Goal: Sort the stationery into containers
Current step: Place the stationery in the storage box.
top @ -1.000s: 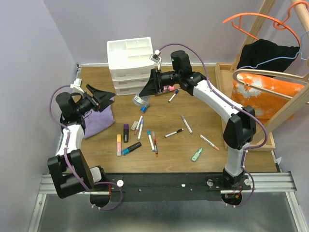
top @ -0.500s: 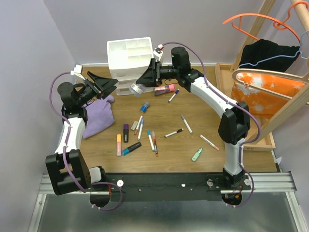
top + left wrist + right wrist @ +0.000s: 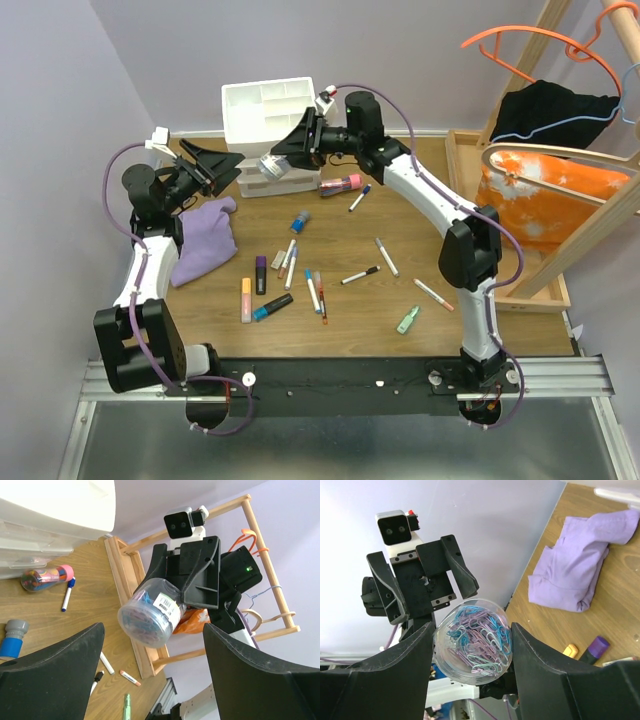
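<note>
My right gripper [image 3: 288, 152] is shut on a clear round tub of coloured paper clips [image 3: 274, 166] and holds it in the air in front of the white drawer organiser [image 3: 268, 105]. In the right wrist view the tub [image 3: 472, 641] fills the gap between the fingers. My left gripper [image 3: 218, 160] is open and empty, level with the organiser's left side, facing the tub [image 3: 149, 614]. Pens and markers [image 3: 290, 265] lie scattered on the wooden table, among them a white marker [image 3: 386, 256], an orange-tipped pen [image 3: 433, 294] and a green one [image 3: 407, 320].
A purple cloth [image 3: 205, 240] lies under the left arm. A pink-capped clear tube [image 3: 340, 184] and a blue cap [image 3: 300, 221] lie near the organiser. A wooden tray-frame [image 3: 463, 170] with hangers and an orange cloth [image 3: 545, 200] stands at the right.
My right gripper has lifted the paper-clip tub and carried it left and back, towards the organiser. My left gripper has swung up and back, off the purple cloth.
</note>
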You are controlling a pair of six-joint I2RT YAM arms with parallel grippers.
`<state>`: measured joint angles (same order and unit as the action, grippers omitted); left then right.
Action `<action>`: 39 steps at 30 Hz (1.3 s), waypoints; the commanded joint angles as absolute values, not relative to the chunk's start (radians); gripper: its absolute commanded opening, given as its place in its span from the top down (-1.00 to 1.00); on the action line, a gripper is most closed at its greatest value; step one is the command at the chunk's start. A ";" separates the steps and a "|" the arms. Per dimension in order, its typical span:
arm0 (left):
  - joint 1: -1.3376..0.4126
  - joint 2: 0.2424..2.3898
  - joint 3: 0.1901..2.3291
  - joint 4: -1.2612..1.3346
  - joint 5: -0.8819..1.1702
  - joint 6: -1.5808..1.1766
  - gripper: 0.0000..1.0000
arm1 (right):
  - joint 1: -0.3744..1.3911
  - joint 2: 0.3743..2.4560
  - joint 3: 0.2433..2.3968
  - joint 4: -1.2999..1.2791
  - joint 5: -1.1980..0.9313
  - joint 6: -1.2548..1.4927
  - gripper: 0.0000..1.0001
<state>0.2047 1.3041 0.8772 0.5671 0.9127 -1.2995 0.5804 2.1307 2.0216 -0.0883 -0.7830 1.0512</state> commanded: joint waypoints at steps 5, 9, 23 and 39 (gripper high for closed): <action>0.181 1.328 0.882 0.594 0.879 -1.315 -0.79 | 0.634 2.171 2.118 -0.029 -0.752 1.111 0.74; 0.167 1.338 0.880 0.595 0.876 -1.324 -0.80 | 0.646 2.175 2.128 -0.029 -0.741 1.120 0.81; 0.158 1.332 0.862 0.572 0.871 -1.350 -0.74 | 0.658 2.198 2.154 -0.038 -0.706 1.150 0.93; 0.253 1.304 0.778 0.543 0.864 -1.488 -0.54 | 0.686 2.226 2.167 -0.063 -0.667 1.207 0.99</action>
